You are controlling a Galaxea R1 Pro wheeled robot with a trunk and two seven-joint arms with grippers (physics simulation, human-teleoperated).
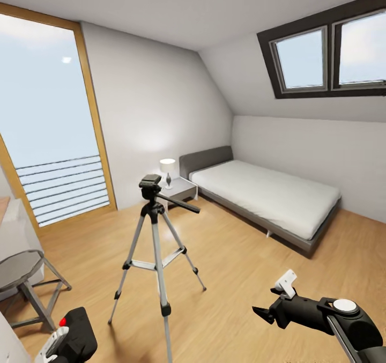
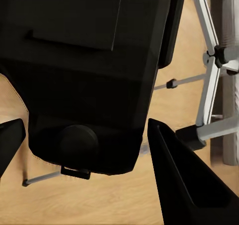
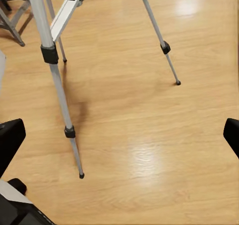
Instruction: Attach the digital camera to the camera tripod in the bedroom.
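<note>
The camera tripod (image 1: 155, 245) stands upright on the wood floor in the middle of the bedroom, its black head (image 1: 151, 183) bare and its pan handle pointing right. The black digital camera (image 1: 76, 332), red button up, sits at the bottom left of the head view. In the left wrist view its dark body (image 2: 84, 60) lies between the fingers of my left gripper (image 2: 84, 127), which is shut on it. My right gripper (image 1: 262, 313) hovers low at the right, open and holding nothing. In its wrist view (image 3: 122, 135) the tripod's legs (image 3: 57, 85) stand just ahead.
A round grey stool (image 1: 21, 269) stands left of the tripod, beside a white desk edge (image 1: 10, 229). The grey bed (image 1: 268, 191) and a nightstand with a lamp (image 1: 169, 171) line the far wall. A tall wood-framed window (image 1: 48, 127) is at the left.
</note>
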